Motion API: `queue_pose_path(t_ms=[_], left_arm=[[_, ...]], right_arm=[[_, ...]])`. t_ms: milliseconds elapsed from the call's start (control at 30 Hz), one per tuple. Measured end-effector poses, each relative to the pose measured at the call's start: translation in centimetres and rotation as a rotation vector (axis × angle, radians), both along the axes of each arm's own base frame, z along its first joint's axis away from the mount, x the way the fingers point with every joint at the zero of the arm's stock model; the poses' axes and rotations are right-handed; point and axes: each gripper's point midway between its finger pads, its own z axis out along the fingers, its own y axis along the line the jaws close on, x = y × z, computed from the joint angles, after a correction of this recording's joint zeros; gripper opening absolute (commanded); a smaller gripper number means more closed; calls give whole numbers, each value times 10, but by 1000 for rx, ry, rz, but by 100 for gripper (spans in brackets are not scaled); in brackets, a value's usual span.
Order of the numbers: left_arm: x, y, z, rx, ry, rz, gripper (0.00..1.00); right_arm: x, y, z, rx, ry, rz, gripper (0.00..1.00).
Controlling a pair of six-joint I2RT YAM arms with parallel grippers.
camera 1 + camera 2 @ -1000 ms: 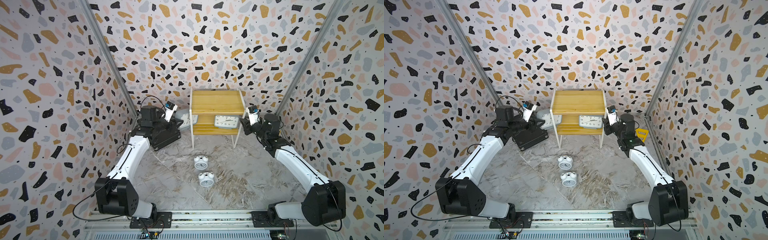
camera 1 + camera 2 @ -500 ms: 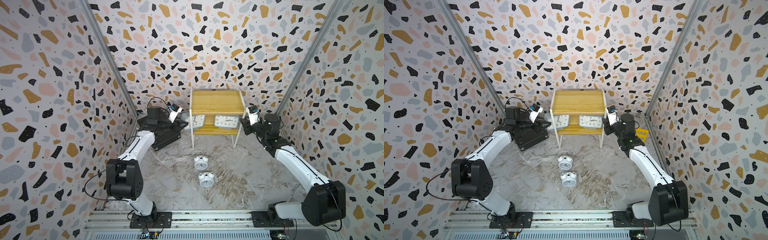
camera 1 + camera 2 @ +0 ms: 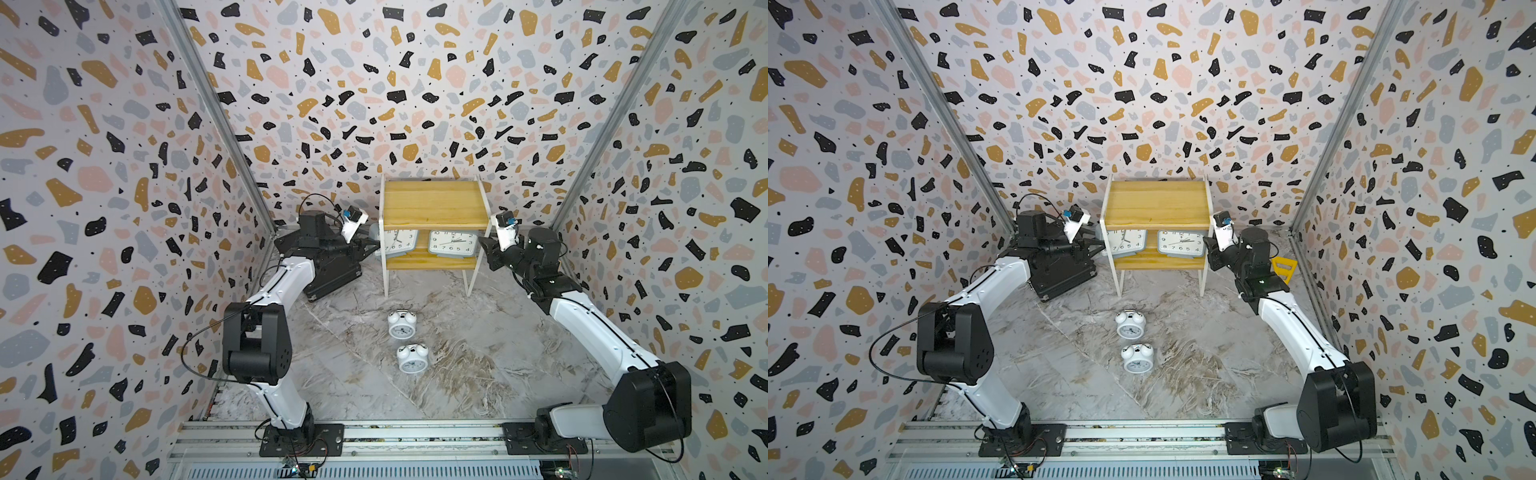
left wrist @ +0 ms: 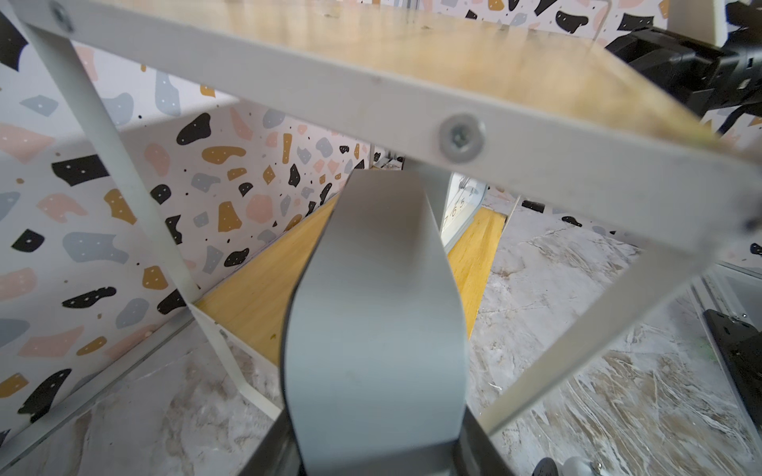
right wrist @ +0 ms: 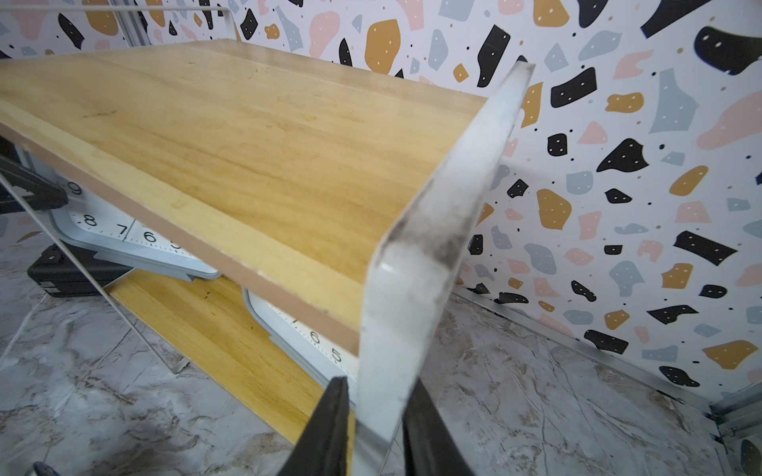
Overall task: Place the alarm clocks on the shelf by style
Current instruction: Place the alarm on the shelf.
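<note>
The shelf (image 3: 434, 203) stands at the back, with one grey alarm clock (image 3: 453, 244) upright on the right of its lower board. My left gripper (image 3: 368, 241) is shut on a second grey alarm clock (image 3: 395, 243), held tilted inside the lower tier's left side. In the left wrist view the clock's grey body (image 4: 371, 329) fills the space between the jaws of the left gripper (image 4: 375, 445). My right gripper (image 5: 373, 412) is shut on the shelf's white right side frame (image 5: 433, 247). Two white twin-bell alarm clocks (image 3: 402, 324) (image 3: 412, 358) lie on the floor in front.
A black flat case (image 3: 332, 274) lies under my left arm, left of the shelf. A yellow triangular piece (image 3: 1282, 268) sits behind my right wrist near the right wall. Terrazzo walls close in both sides and the back.
My left arm has swung right and carried the grey clock from beside the shelf into the lower tier. The right arm has stayed at the shelf's right frame.
</note>
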Motion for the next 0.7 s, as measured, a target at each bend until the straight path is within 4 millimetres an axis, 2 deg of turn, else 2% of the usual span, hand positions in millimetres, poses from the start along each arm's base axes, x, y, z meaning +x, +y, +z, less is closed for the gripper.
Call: queue_pose_path(t_ms=[433, 700], left_arm=[[6, -8, -15, -50, 1, -72, 26], [7, -10, -18, -65, -4, -97, 28]], right_arm=[[-1, 2, -2, -4, 6, 13, 27], [0, 3, -6, -5, 16, 18, 27]])
